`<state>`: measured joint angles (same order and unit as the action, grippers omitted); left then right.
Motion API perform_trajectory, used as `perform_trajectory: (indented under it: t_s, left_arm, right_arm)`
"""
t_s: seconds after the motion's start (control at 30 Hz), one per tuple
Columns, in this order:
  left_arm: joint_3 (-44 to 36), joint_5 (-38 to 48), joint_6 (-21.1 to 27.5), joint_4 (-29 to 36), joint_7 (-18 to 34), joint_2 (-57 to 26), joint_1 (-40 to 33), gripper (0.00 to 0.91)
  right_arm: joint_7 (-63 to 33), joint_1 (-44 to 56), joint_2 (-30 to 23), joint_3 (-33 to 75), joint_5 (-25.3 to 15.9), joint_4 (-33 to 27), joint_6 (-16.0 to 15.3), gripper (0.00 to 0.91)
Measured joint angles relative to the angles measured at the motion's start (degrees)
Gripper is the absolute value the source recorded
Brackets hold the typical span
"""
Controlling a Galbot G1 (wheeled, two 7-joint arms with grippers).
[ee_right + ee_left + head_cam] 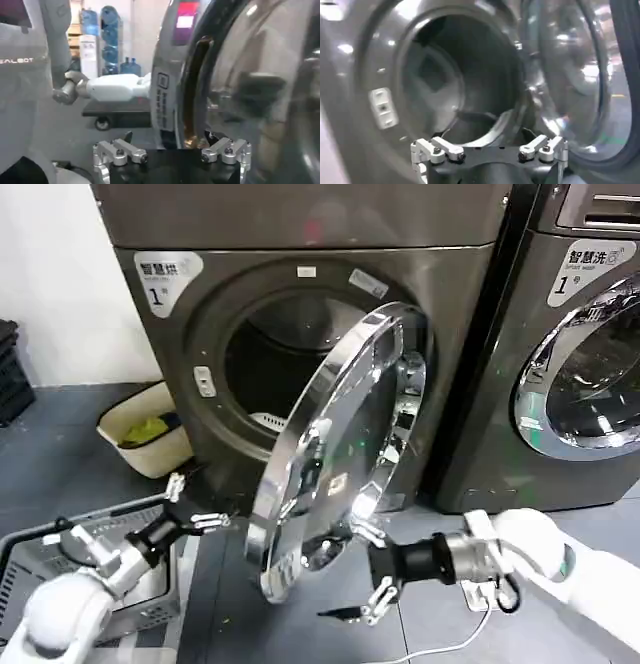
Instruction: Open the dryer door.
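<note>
The dryer (200, 314) is the dark grey-bronze machine on the left, its drum mouth (270, 364) uncovered. The dryer door (340, 444), a chrome ring around dark glass, stands swung out roughly halfway on its right-side hinge. My right gripper (368, 572) is at the door's lower free edge, open, and the door's rim (172, 85) is beyond its spread fingers. My left gripper (198, 502) hovers open and empty at the lower left, facing the drum mouth (455, 75), with the door (570, 75) off to one side.
A second dark machine (590, 334) with its own chrome door stands close on the right. A cream basin (145, 429) sits on the floor left of the dryer. A grey wire basket (90, 554) lies under my left arm. A white cable (450, 644) trails below my right arm.
</note>
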<state>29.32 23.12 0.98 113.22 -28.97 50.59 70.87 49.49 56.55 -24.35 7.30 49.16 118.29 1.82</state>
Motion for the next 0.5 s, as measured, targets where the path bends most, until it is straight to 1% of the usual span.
perform_trajectory:
  t_s: [0.13,0.23,0.33,0.37,0.5]
  left_arm:
    - [-3.56,0.08,-0.35,-0.43,-0.79,-1.73,-2.87,0.907]
    - [-6.28,0.01,-0.52,-0.34,-1.23,-2.67,-4.64,0.907]
    - [-8.59,-0.07,-0.61,-0.27,-1.51,-3.22,-6.06,0.907]
    - [-9.31,-0.05,-0.64,-0.26,-1.56,-3.30,-6.51,0.907]
    - [-12.24,0.67,-0.68,-0.13,-1.74,-3.63,-8.33,0.907]
  right_arm:
    - [-1.83,6.77,1.31,7.19,1.12,-0.55,2.11,0.907]
    - [-2.92,14.53,0.77,16.20,1.31,-0.84,4.36,0.907]
    - [-5.06,24.11,-1.44,26.47,1.14,-0.81,6.48,0.907]
    - [-6.07,27.62,-2.58,30.31,1.16,-0.78,7.53,0.907]
    - [-9.38,38.96,-7.43,42.62,0.93,-0.24,9.91,0.907]
